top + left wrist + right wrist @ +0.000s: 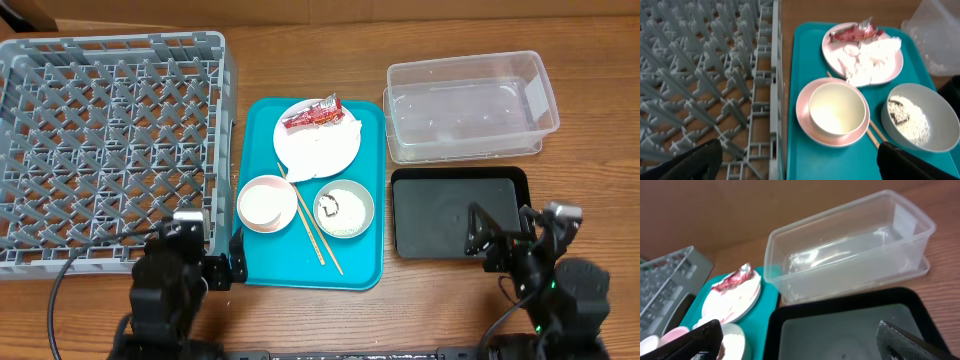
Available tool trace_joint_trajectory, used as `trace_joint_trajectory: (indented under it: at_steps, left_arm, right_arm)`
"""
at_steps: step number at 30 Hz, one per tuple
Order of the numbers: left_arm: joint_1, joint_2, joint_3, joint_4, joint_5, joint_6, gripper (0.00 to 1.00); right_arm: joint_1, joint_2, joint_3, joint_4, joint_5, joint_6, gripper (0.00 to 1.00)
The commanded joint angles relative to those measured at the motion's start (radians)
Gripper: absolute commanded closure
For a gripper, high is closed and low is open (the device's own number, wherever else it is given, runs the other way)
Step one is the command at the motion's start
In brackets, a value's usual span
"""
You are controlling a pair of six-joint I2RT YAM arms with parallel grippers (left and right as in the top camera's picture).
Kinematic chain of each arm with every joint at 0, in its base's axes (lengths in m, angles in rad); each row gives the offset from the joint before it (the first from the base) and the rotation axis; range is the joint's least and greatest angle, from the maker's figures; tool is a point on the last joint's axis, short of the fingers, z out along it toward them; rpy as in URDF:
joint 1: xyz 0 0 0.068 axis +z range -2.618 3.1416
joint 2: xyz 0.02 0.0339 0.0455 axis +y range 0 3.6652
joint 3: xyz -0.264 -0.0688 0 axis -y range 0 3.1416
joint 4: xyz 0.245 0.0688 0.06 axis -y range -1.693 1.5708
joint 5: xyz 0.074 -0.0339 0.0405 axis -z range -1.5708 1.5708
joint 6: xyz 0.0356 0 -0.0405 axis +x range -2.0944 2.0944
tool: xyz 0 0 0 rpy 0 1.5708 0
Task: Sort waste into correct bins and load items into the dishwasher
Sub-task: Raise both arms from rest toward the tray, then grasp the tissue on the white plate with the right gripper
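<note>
On the teal tray (pixel 365 250) a white plate (pixel 335 150) holds a red wrapper (pixel 313 115) and a crumpled napkin (pixel 872 57). A white cup (pixel 836 107) sits inside the pink bowl (pixel 805 117). The grey bowl (pixel 365 205) holds rice (pixel 912 122) and a brown lump (pixel 896 107). Chopsticks (pixel 310 222) lie between the bowls. My left gripper (pixel 222 262) (pixel 800 165) is open, straddling the dish rack (pixel 110 140) wall and the tray edge. My right gripper (pixel 503 232) (pixel 800 342) is open above the black tray (pixel 440 215), near the clear tub (pixel 470 105).
The dish rack fills the left of the table, its wall tight against the teal tray. Clear tub and black tray sit one behind the other at the right. The dish rack (pixel 30 12) stands at the back left corner.
</note>
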Motion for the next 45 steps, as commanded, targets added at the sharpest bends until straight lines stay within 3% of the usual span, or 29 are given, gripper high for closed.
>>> trace_joint_trajectory:
  at_steps: [1,8,13,17,23,28,32,37,45]
  left_arm:
    - [0.001,0.138,0.148,-0.078,0.012,-0.061,0.00]
    - [0.001,0.303,0.359,-0.313,-0.005,-0.061,0.00]
    - [0.020,0.399,0.466,-0.394,-0.014,-0.061,0.00]
    - [0.068,0.449,0.486,-0.425,-0.003,-0.060,0.00]
    - [0.243,0.512,0.486,-0.438,0.152,-0.034,0.00]
    - [0.330,0.546,0.486,-0.440,0.158,-0.023,0.00]
    - [0.342,0.575,0.486,-0.438,0.133,-0.023,0.00]
    - [0.342,0.610,0.486,-0.438,0.108,-0.023,0.00]
    - [0.342,0.640,0.486,-0.441,0.109,-0.023,0.00]
  right_arm:
    - [-0.002,0.170,0.159,-0.053,-0.059,0.003,0.00]
    - [-0.002,0.619,0.575,-0.389,-0.079,-0.007,0.00]
    - [-0.002,0.856,0.766,-0.481,-0.144,0.001,0.00]
    - [0.003,0.908,0.777,-0.430,-0.249,-0.005,0.00]
    - [0.118,0.986,0.862,-0.488,-0.175,-0.030,0.00]
    - [0.231,1.110,1.023,-0.555,-0.113,-0.053,0.00]
    - [0.330,1.242,1.133,-0.512,-0.097,-0.057,0.00]
    - [0.437,1.377,1.138,-0.284,-0.010,-0.056,0.00]
    - [0.558,1.612,1.138,-0.118,0.103,-0.056,0.00]
